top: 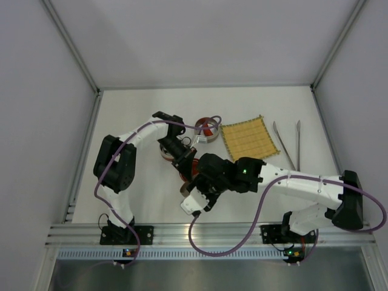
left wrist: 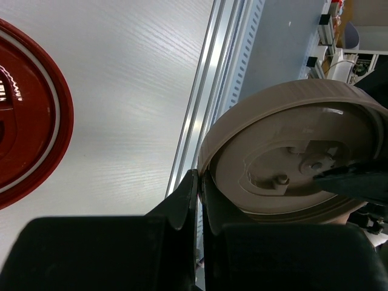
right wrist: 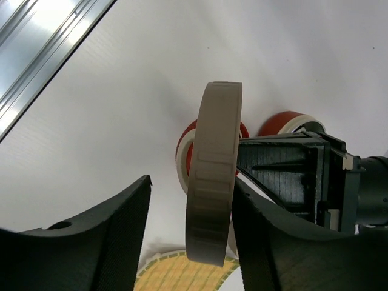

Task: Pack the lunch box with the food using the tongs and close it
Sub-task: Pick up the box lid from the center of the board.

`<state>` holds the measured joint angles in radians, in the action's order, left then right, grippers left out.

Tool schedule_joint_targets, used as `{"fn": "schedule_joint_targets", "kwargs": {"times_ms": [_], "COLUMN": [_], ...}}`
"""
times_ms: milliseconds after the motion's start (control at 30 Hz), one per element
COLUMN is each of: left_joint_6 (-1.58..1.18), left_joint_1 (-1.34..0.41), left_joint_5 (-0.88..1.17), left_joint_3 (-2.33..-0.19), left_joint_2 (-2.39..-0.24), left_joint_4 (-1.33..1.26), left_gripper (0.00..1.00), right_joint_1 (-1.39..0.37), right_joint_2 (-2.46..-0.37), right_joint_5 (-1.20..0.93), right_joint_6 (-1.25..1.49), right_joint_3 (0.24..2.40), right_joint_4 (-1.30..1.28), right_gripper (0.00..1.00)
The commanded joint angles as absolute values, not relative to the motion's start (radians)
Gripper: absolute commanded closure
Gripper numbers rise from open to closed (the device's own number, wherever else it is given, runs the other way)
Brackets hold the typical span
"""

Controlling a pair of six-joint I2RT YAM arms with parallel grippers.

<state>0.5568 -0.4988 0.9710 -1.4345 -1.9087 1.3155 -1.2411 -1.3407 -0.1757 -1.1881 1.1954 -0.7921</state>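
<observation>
My left gripper point(left wrist: 199, 176) is shut on the rim of a round beige lid point(left wrist: 285, 157), holding it on edge above the table. In the right wrist view the same lid point(right wrist: 215, 176) hangs between the spread fingers of my open right gripper point(right wrist: 191, 182). The right finger is close against the lid and the left finger stands apart from it. Red round lunch box parts point(right wrist: 189, 148) lie on the table behind the lid, and one point(top: 209, 127) shows at the centre from above. The tongs point(top: 285, 145) lie untouched right of the bamboo mat. I cannot make out the food.
The yellow bamboo mat point(top: 248, 138) lies right of the red containers. Another red round piece point(left wrist: 24, 115) sits at the left of the left wrist view. Both arms cross near the table's middle. The aluminium rail point(top: 206, 233) runs along the near edge.
</observation>
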Motion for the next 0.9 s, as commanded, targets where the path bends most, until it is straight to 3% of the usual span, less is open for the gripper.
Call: {"fn": "schedule_joint_targets", "kwargs": {"times_ms": [0, 233, 367, 533, 600, 700, 733, 800, 867], "left_joint_6": [0.58, 0.581, 0.58, 0.584, 0.591, 0.601, 0.604, 0.604, 0.582], "left_joint_1": [-0.499, -0.499, -0.499, -0.499, -0.499, -0.495, -0.474, -0.428, -0.323], "left_joint_5": [1.035, 1.04, 1.043, 1.052, 1.054, 1.048, 1.039, 1.055, 1.08], "left_joint_3": [-1.465, -1.463, -1.462, -1.46, -1.459, -1.471, -1.479, -1.505, -1.589], "left_joint_2": [-1.911, -1.928, -1.928, -1.924, -1.924, -1.921, -1.913, -1.896, -1.878], "left_joint_4": [1.506, 1.505, 1.506, 1.506, 1.506, 1.506, 1.506, 1.506, 1.506], "left_gripper": [1.0, 1.0, 1.0, 1.0, 1.0, 0.76, 0.53, 0.21, 0.02], "right_joint_1": [-1.259, -1.259, -1.259, -1.261, -1.259, -1.259, -1.259, -1.252, -1.243], "right_joint_2": [-1.379, -1.445, -1.462, -1.471, -1.474, -1.468, -1.465, -1.447, -1.416], "right_joint_5": [-0.167, -0.144, -0.117, -0.057, -0.048, -0.035, -0.029, -0.029, -0.029], "right_joint_6": [-1.175, -1.135, -1.137, -1.135, -1.128, -1.097, -1.071, -1.04, -0.985], "right_joint_3": [1.276, 1.341, 1.345, 1.327, 1.324, 1.322, 1.322, 1.322, 1.327], "right_joint_4": [-0.762, -0.775, -0.778, -0.759, -0.764, -0.759, -0.759, -0.761, -0.767], "right_gripper": [0.49, 0.6, 0.73, 0.82, 0.97, 1.0, 1.0, 1.0, 1.0]}}
